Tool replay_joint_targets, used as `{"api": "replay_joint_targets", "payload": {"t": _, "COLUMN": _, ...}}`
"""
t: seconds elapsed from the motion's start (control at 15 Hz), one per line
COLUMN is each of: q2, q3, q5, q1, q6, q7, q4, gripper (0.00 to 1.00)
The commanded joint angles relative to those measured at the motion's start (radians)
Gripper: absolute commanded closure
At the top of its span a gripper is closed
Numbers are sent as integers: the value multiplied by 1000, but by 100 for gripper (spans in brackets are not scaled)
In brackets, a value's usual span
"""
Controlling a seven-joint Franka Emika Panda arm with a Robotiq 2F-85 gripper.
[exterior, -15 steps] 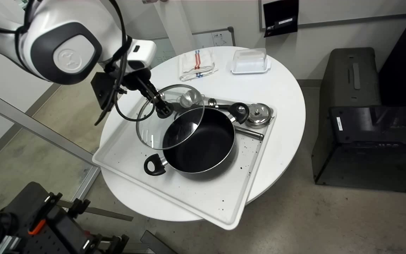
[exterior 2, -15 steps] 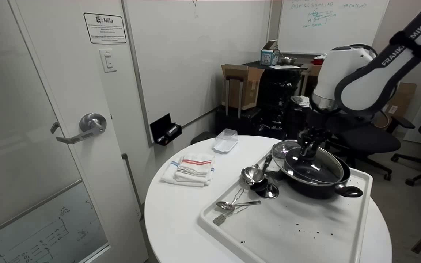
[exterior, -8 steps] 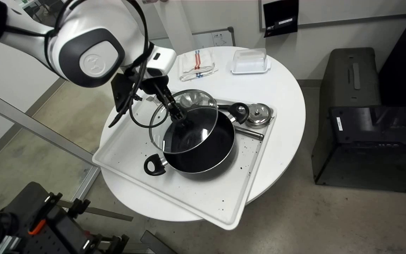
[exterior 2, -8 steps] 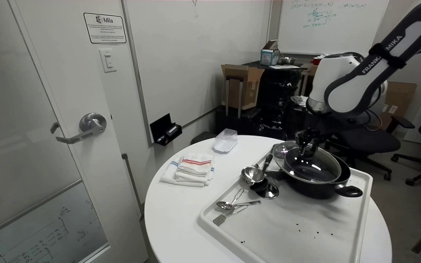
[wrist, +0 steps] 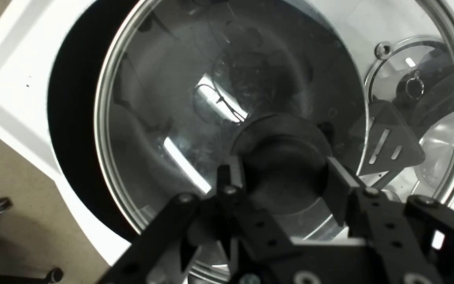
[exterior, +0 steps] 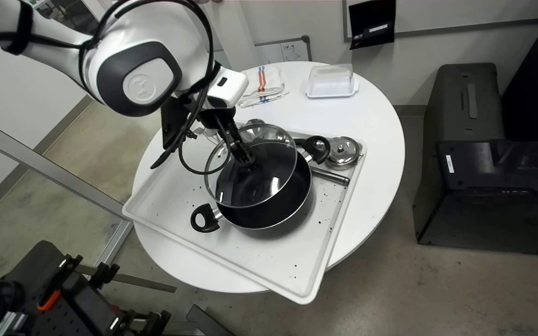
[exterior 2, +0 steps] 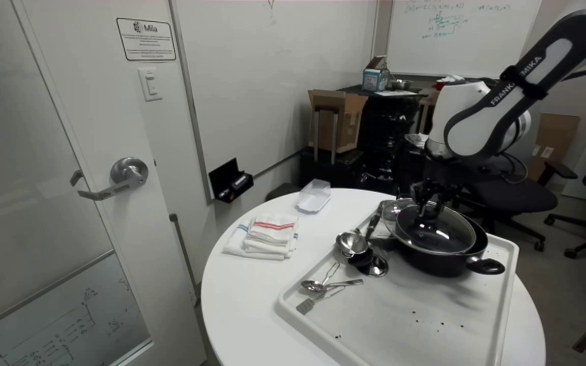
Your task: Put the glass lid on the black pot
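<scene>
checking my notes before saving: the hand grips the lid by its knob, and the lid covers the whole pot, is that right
Not quite: the lid covers only part of the pot. The wrist view shows the lid off-centre, leaving a bare crescent of pot past its edge. The hand does grip it by its knob.

Gripper (wrist: 288, 171) at btm, R of ctr, pads (wrist: 237, 173) against both sides of dark knob (wrist: 284, 181); glass lid (wrist: 258, 90) w/ metal rim (wrist: 103, 118) fills most of frame, off-ctr R over black pot (wrist: 73, 130), whose int. shows as dark crescent at L, lid/pot contact unclear; thru lid on R: grey slotted turner (wrist: 390, 146) & shiny round item (wrist: 388, 75) w/ ring, upper R; white tray (wrist: 20, 102) at L edge, floor (wrist: 18, 181) lower L
</scene>
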Motion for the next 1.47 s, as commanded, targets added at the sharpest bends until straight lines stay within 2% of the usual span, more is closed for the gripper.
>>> {"api": "replay_joint_targets", "payload": {"t": 0.0, "q2": 3, "q3": -8, "q5": 25, "q1": -13, "q6": -49, "q7": 23, "q4": 37, "gripper": 75}}
{"api": "replay_joint_targets", "payload": {"t": 1.4, "q2": 41, "q3": -14, "q5": 85, "q1": -75, "q6": -102, "q7": 65, "q4": 65, "gripper": 75}}
